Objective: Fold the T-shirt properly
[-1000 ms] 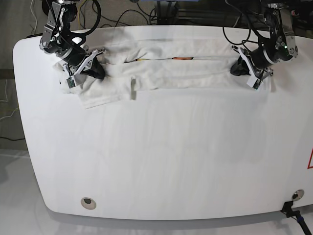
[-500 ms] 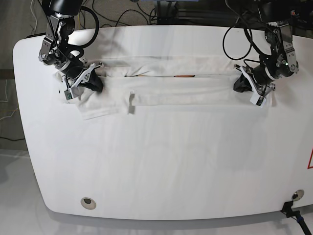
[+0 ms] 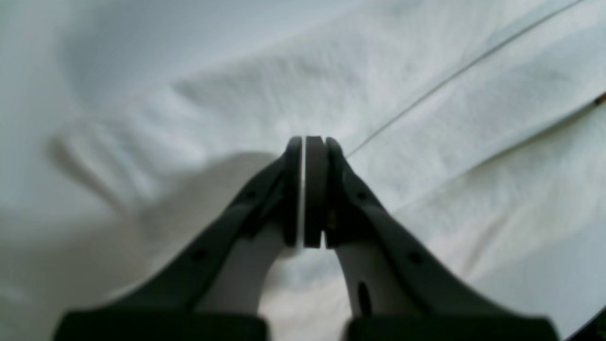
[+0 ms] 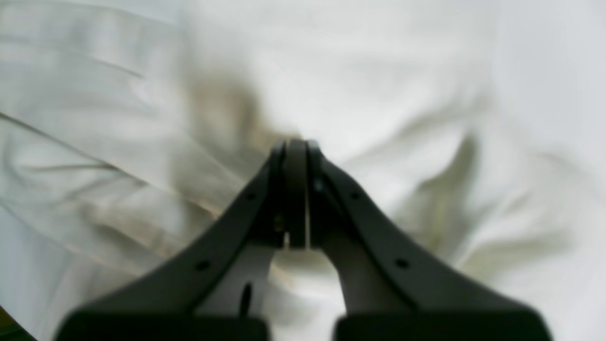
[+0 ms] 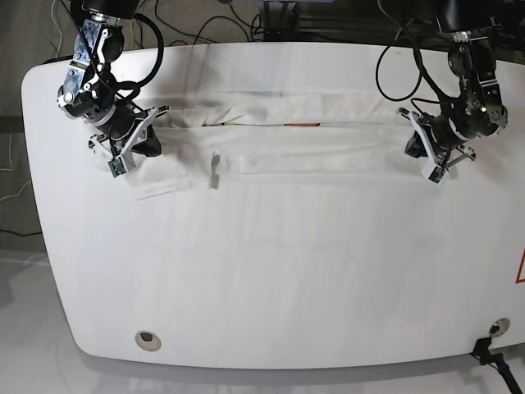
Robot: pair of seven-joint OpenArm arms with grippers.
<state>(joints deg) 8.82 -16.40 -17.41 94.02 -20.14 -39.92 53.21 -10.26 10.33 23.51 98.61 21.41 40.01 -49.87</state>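
The T-shirt (image 5: pixel 287 139) lies on the far half of the white table (image 5: pixel 271 271), drawn out into a long narrow band running side to side between the two arms. Its folded layers overlap lengthwise, and a thin sliver of orange and yellow print shows along the seam near the middle of the band. At the band's left end in the base view, a loose flap, probably a sleeve, spreads toward the near side, and a small tab of fabric stands up from the near edge.

The right gripper (image 5: pixel 135 146) sits at that left end, raised above the table. In its wrist view the right gripper (image 4: pixel 296 199) has its fingers pressed together with only a hairline gap, over rumpled white fabric; whether cloth is pinched between them cannot be told.

The left gripper (image 5: pixel 428 152) sits at the opposite end of the band. Its wrist view shows the left gripper (image 3: pixel 307 189) likewise closed to a thin slit above flat folded layers with a visible hem line; a grip on the fabric cannot be confirmed.

Dark cables (image 5: pixel 205 25) lie beyond the far table edge.
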